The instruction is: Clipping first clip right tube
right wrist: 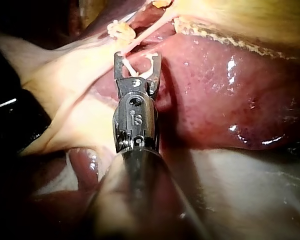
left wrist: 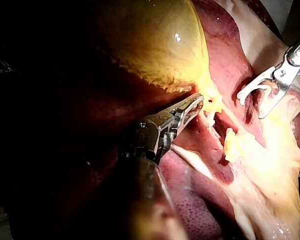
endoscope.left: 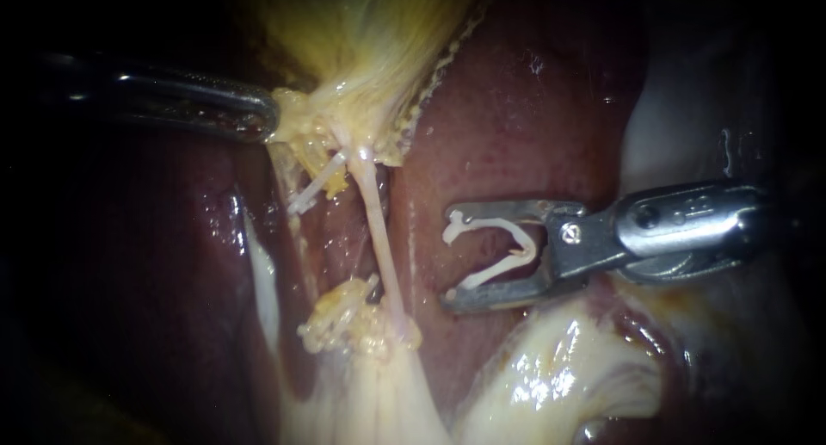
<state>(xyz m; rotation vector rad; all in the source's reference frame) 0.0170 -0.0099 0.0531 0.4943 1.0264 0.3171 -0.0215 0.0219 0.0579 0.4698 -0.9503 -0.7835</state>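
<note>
The right tube (endoscope.left: 379, 238) is a thin pale strand running from the gallbladder's yellow neck (endoscope.left: 361, 101) down to a fatty clump (endoscope.left: 353, 320). A closed clip on the stump of the cut left tube (endoscope.left: 317, 185) slants beside it. My right instrument (endoscope.left: 449, 257) lies to the right of the tube and apart from it. Its jaws stand wide and carry an open white clip (endoscope.left: 492, 224) between them. In the right wrist view the clip (right wrist: 131, 69) points at the tube (right wrist: 150, 27) just ahead of the jaws (right wrist: 137, 56). My left instrument (endoscope.left: 268, 122) is shut on the neck tissue, as its jaws (left wrist: 197, 102) also show.
Dark red liver (endoscope.left: 516, 109) lies behind and right of the tubes. Pale glistening fatty tissue (endoscope.left: 559, 367) sits under my right instrument. The yellow gallbladder body (left wrist: 155, 40) rises beyond my left instrument.
</note>
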